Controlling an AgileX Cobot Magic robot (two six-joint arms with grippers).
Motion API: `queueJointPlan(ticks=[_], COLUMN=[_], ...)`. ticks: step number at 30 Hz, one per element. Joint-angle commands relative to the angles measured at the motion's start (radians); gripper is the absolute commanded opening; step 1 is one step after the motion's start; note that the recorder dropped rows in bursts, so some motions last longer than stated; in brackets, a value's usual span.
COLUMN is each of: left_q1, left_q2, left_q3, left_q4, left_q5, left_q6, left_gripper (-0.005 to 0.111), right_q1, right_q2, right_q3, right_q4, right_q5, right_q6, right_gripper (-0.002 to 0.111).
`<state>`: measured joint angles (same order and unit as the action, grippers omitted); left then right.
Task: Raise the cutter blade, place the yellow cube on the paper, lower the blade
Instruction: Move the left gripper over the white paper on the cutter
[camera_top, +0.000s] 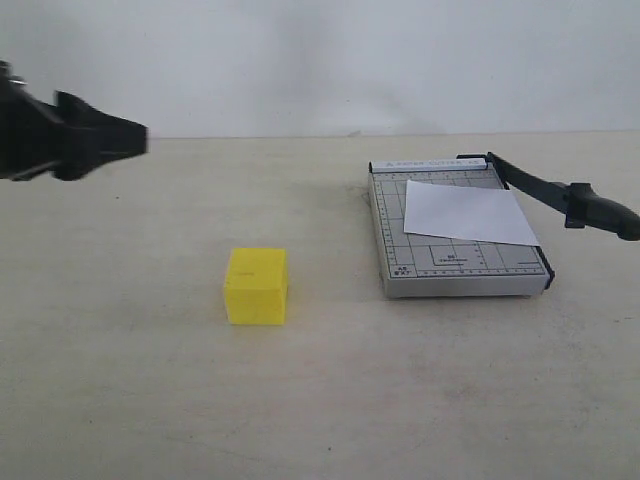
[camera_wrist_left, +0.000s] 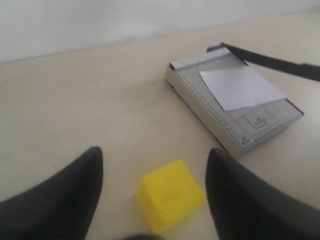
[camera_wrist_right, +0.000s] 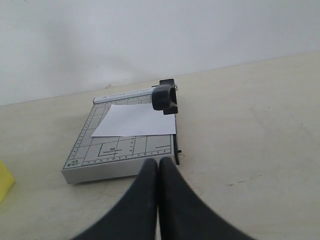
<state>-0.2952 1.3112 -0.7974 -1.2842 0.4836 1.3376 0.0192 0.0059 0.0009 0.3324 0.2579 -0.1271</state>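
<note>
The desk carries the grey cutter base toward its far right corner, the cutter blade apparently lifted and the paper on the grid. The yellow cube sits mid-desk, well apart. The left gripper, partly open and high to the left of it, should descend squarely over opposite faces before closing. The right gripper is pressed together, empty

Beige tabletop, plain white wall

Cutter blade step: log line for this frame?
blade raised | cube on table, off paper | left gripper open, off cube | right gripper shut, empty
</note>
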Motion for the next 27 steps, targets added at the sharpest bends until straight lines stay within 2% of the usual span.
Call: queueJointPlan(ticks=[1, 4, 6, 7, 10, 18, 23, 27], left_q1=[-0.198, -0.322, -0.375, -0.397, -0.441, -0.505, -0.507, -0.507], left_q2=[0.23, 0.363, 0.421, 0.461, 0.553, 0.792, 0.88, 0.933], left_q3=[-0.144, -0.262, -0.329, -0.368, -0.5, -0.807, -0.886, -0.91], left_q4=[-0.016, -0.027, -0.066, -0.082, -0.083, -0.088, -0.088, -0.093], left_q5=[-0.067, -0.165, -0.246, -0.284, -0.292, -0.284, -0.195, -0.2], left_q6=[0.088, 0.114, 0.114, 0.114, 0.145, 0.142, 0.135, 0.135], left_gripper=[0.052, 0.045, 0.034, 0.024, 0.005, 0.005, 0.005, 0.005], right_q1=[0.0, 0.0, 0.0, 0.0, 0.0, 0.0, 0.0, 0.0], right_q2=[-0.006, -0.006, -0.006, -0.006, -0.006, -0.006, -0.006, -0.006], right_q3=[-0.001, -0.001, -0.001, -0.001, -0.001, -0.001, -0.001, -0.001], right_q4=[-0.003, -0.003, -0.003, -0.003, -0.003, -0.003, -0.003, -0.003], right_q5=[0.003, 0.003, 0.003, 0.003, 0.003, -0.008, -0.008, -0.008], right_q6=[-0.002, -0.002, -0.002, -0.002, -0.002, -0.002, -0.002, -0.002], right_gripper=[0.0, 0.0, 0.0, 0.0, 0.0, 0.0, 0.0, 0.0])
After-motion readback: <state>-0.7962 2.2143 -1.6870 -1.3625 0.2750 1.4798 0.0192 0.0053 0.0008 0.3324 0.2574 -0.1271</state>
